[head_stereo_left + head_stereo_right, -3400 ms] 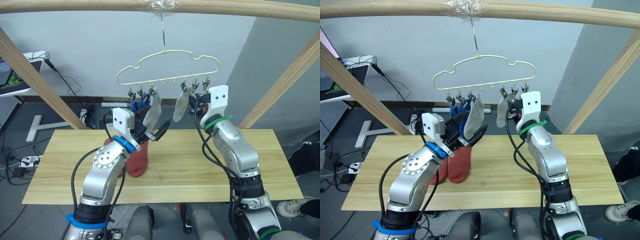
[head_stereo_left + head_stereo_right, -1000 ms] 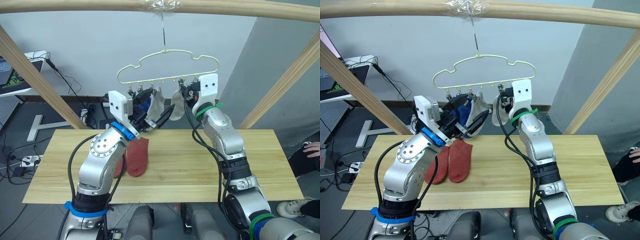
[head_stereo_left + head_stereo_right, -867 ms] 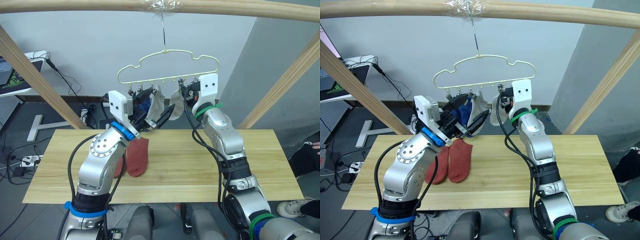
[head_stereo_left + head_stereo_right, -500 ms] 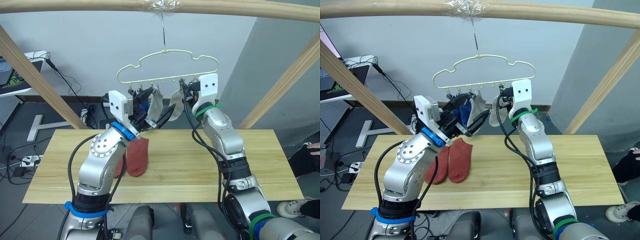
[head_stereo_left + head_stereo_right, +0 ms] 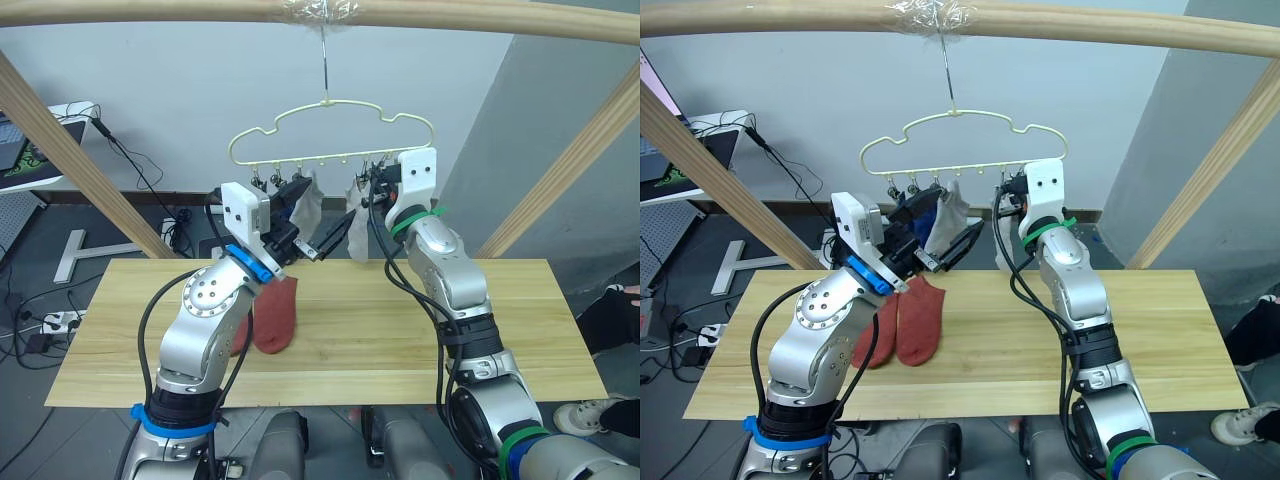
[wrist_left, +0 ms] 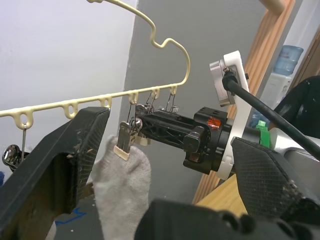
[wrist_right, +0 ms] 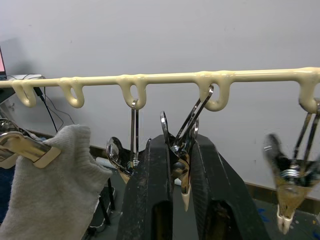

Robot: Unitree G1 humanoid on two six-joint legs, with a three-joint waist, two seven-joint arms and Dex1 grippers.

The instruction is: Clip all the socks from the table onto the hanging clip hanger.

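While unlabelled, grey sock (image 7: pixel 50 190) clipped.

Pale yellow, rust red, grey and blue above light wood.

The clip hanger (image 5: pixel 330 135) is pale yellow wire, and its clips (image 7: pixel 183 150) are shiny silver metal with cream tips. Beside the left gripper (image 5: pixel 315 235), whose fingers are black, a light grey sock (image 5: pixel 305 205) hangs next to a blue sock (image 5: pixel 923 212); a second light grey sock (image 5: pixel 359 228) hangs by the black-fingered right gripper (image 7: pixel 173 197). Below the left gripper lie two rust-red socks (image 5: pixel 915 322) on the table (image 5: pixel 400 330), a light wooden top with visible brown grain. Both wrist housings are white, the arms silver with black cables; the left arm wears blue bands, the right green bands.
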